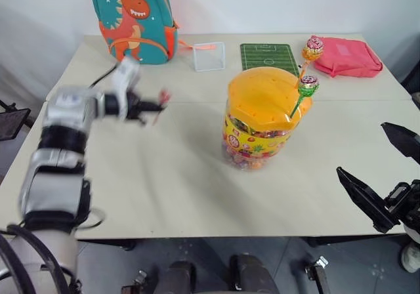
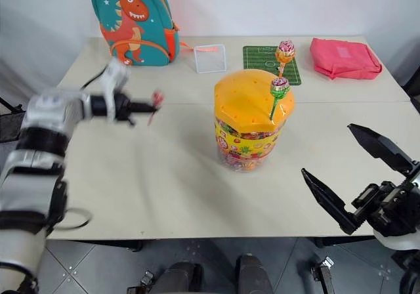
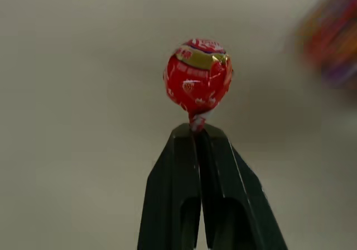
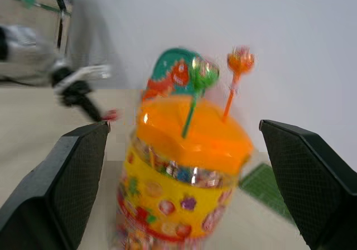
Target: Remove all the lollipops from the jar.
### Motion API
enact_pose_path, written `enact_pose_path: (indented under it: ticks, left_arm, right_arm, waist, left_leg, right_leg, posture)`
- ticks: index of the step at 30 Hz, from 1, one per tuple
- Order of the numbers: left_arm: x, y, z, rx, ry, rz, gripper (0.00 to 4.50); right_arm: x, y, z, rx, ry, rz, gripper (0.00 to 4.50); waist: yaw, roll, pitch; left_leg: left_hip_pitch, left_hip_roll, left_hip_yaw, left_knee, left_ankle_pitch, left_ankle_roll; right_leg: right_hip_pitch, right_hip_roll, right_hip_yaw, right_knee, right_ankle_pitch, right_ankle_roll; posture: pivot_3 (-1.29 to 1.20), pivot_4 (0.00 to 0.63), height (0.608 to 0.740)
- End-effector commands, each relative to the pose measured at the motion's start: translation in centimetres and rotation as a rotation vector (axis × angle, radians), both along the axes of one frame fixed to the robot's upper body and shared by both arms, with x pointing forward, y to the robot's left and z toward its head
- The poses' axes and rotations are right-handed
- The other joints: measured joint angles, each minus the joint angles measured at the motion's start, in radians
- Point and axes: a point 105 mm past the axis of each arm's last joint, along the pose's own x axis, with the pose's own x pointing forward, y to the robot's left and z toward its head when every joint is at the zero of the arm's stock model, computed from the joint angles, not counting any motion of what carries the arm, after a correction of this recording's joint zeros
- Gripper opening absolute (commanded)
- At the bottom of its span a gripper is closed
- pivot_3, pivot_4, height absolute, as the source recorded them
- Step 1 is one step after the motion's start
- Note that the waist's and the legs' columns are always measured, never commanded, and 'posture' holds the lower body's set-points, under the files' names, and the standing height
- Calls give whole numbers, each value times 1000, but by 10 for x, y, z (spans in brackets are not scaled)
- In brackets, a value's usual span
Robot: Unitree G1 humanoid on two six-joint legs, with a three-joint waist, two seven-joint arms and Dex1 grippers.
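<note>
1. The left gripper (image 3: pixel 196 131) has its two black fingers pressed together on the stick just under a red-wrapped lollipop (image 3: pixel 197 75), whose head stands up beyond the fingertips
2. In the head views that left gripper (image 1: pixel 155 105) hangs above the left part of the table (image 1: pixel 184 189), apart from the jar and to its left, with the held sweet's head at its tip
3. The right gripper (image 2: pixel 357 176) stands with its jaws spread wide and nothing between them, near the table's front right edge, to the right of the jar and apart from it
4. The jar (image 1: pixel 261 118) stands upright near the middle of the table, its domed orange lid on
5. Two lollipops rise from the lid's right side: one on a green stick (image 1: pixel 307 86) and, behind it, one on an orange stick (image 1: pixel 313 47)
6. Along the table's far edge lie a dinosaur backpack (image 1: pixel 134 20), a small clear box (image 1: pixel 209 56), a green football-pitch mat (image 1: pixel 268 56) and a pink pouch (image 1: pixel 351 56)
</note>
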Motion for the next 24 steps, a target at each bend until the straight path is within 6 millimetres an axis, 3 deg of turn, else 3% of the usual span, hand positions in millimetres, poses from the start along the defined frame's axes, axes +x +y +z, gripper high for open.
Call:
enact_pose_path:
  ticks: [1,3,6,9,12,15,18,22,24]
  left_arm:
    - [-9,11,-6,88,-14,26,31]
    - [-13,16,-12,57,-9,74,31]
    - [-20,7,-4,49,-36,45,711]
    - [-20,-4,11,-63,-57,52,1552]
    - [-18,8,20,-33,-128,41,2401]
    - [-26,13,48,-93,-268,-86,3266]
    - [-46,12,62,-183,-336,-258,3266]
    - [-59,11,75,-315,-364,-349,3266]
    - [-63,-5,98,-380,-532,-436,3266]
  right_arm:
    - [0,1,-3,-15,15,18,4500]
    - [3,-1,-6,-17,35,13,4500]
    - [6,-2,-7,-17,53,28,4500]
    - [7,0,-8,-13,79,45,4500]
    - [13,2,-7,-13,139,46,4500]
    - [22,2,2,3,187,26,4500]
    - [30,6,9,46,231,22,4500]
    - [38,12,17,75,277,40,4500]
    - [44,19,21,62,284,63,4500]
  waist:
    - [17,-2,-1]
    - [23,-1,-1]
    - [23,-1,-1]
    - [22,-2,-1]
    - [21,-2,-1]
    - [15,-2,-1]
    - [18,-1,-1]
    - [24,-1,-2]
    - [26,-1,-2]
  left_leg:
    - [-3,-1,-3,3,0,0]
    - [-3,-1,-3,6,-1,-1]
    - [-1,-1,-3,8,-1,-1]
    - [2,-1,-3,8,-1,-1]
    - [2,-1,-3,8,-1,-1]
    - [1,0,-2,8,-1,-1]
    - [1,0,-3,7,-1,-2]
    - [1,0,-3,8,-1,-1]
    - [0,0,-5,10,-1,-1]
  right_leg:
    - [-1,-1,-1,0,0,0]
    - [0,-1,-1,-1,0,0]
    - [5,-1,-1,-3,0,0]
    - [6,0,-1,-3,0,0]
    - [6,0,-1,-3,0,0]
    - [5,0,-1,-2,0,0]
    - [5,0,-2,-4,0,0]
    - [7,-1,-3,-5,0,-1]
    - [8,-1,-4,-5,0,0]
  posture:
    - [0,150,740]
    - [0,150,740]
    - [0,150,740]
    - [0,150,740]
    - [0,150,740]
    - [0,150,740]
    - [0,150,740]
    - [0,150,740]
    - [0,150,740]
